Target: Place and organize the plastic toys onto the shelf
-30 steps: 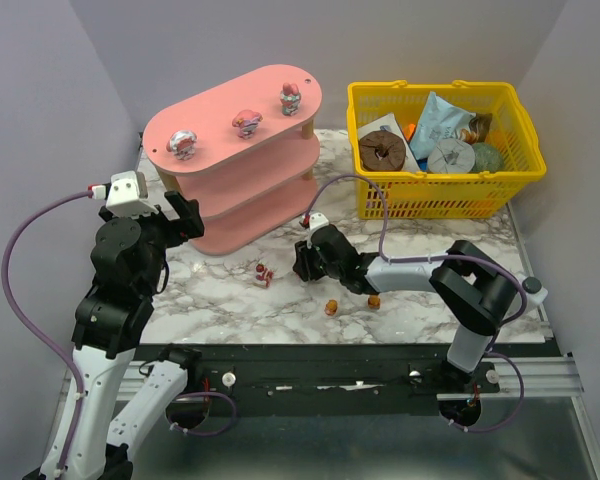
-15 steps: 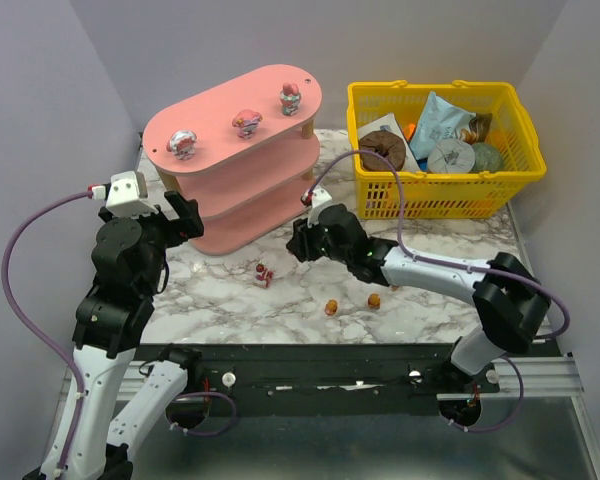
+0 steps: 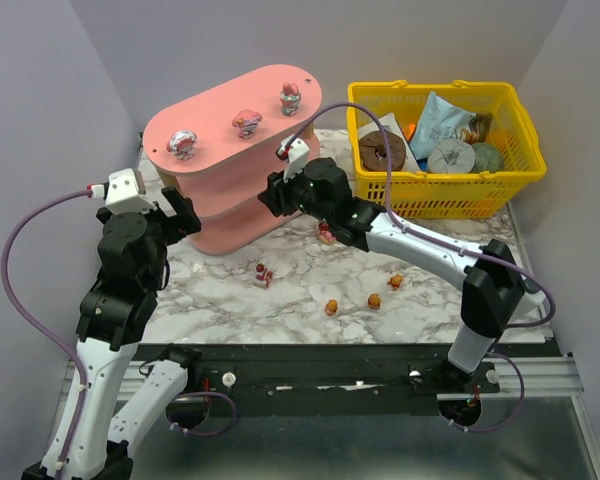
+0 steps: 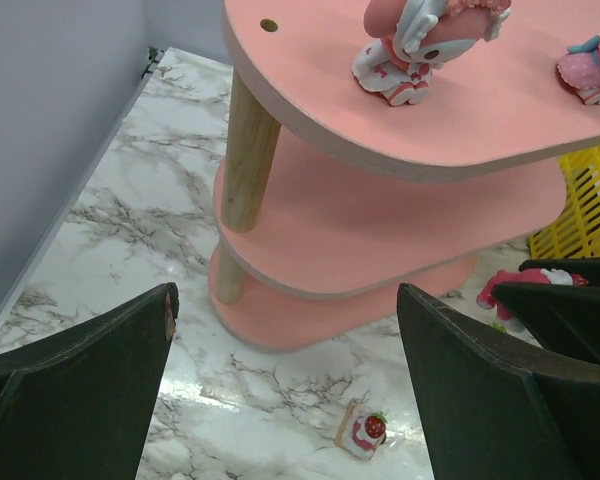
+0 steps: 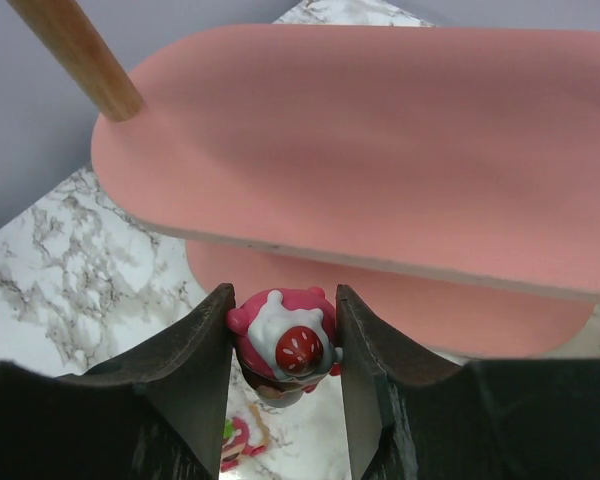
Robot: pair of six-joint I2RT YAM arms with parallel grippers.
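Right gripper (image 3: 273, 195) has risen from the table (image 3: 220, 300) to the shelf (image 3: 220, 115) by the far left corner, jaws clamped on a pink toy (image 5: 283, 345). Left gripper (image 4: 285, 300): jaws wide. You risk clipping the middle board (image 5: 380, 150), which would knock the toy loose.

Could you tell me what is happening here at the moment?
The right gripper holds a pink toy with a strawberry on it at the edge of the middle board of the shelf, not yet set down. The left gripper hangs open and empty by the shelf's left end. On the top board stand three toys, and five loose toys lie on the table, waiting to be shelved.
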